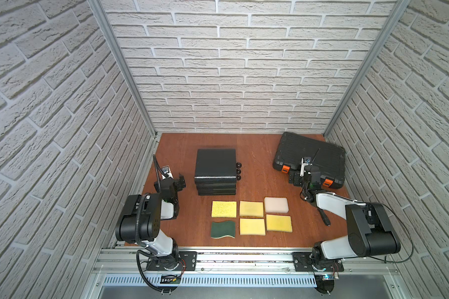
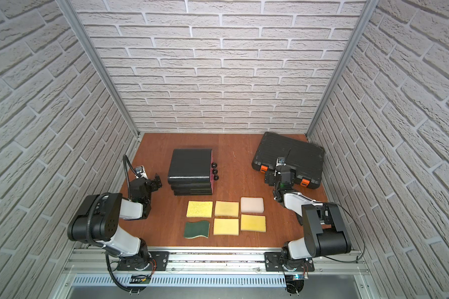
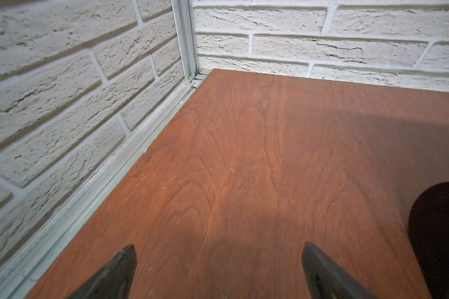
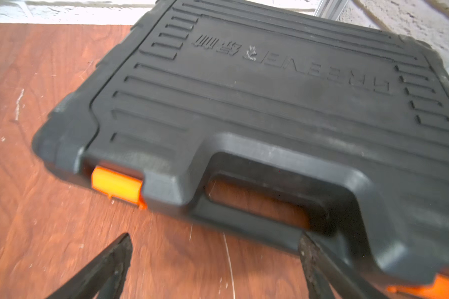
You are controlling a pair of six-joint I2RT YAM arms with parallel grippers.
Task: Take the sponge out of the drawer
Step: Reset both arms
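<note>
A black drawer unit (image 1: pixel 215 165) (image 2: pixel 189 165) stands left of the table's middle, with three round black knobs (image 1: pixel 238 170) on its right face. All its drawers are shut, so the sponge inside is hidden. My left gripper (image 1: pixel 180 181) (image 2: pixel 157 181) hangs open just left of the unit, over bare wood; in the left wrist view the left gripper (image 3: pixel 218 248) has nothing between its fingers. My right gripper (image 1: pixel 295 178) (image 4: pixel 214 236) is open at the far right, low over the table in front of a case's handle.
A black tool case (image 1: pixel 314 155) (image 4: pixel 270 90) with orange latches (image 4: pixel 117 185) lies at the back right. Several flat foam pieces lie in two rows at the front: yellow ones (image 1: pixel 252 208), a green one (image 1: pixel 223 229) and a white one (image 1: pixel 276 205). Brick walls enclose three sides.
</note>
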